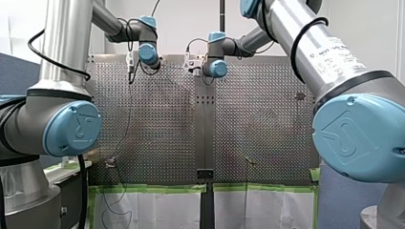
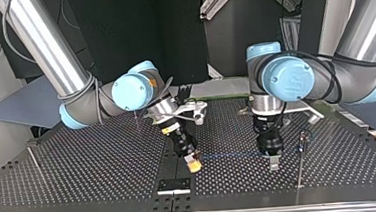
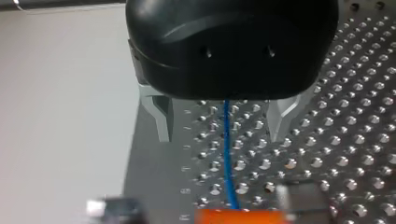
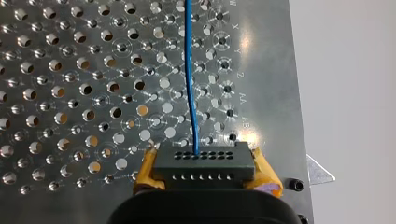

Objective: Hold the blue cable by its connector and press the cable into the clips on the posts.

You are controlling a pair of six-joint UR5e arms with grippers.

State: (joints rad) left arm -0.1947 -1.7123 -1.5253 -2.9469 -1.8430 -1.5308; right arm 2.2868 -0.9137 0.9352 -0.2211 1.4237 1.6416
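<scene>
Perforated steel table (image 2: pixel 80 163) lies under both arms. At my right gripper (image 4: pixel 205 169) the yellow pads (image 4: pixel 145 170) are clamped on the black connector (image 4: pixel 203 161), pinning that end so the cable (image 4: pixel 188 70) leaves it straight. At my left gripper (image 3: pixel 219 133) the metal fingers (image 3: pixel 161 116) stand apart. The cable passes between them untouched, probably as a guide ready to press it down. In the top view the cable stretches low over the table toward a thin post (image 2: pixel 302 153) just past the left gripper. Whether it sits in a clip I cannot tell.
</scene>
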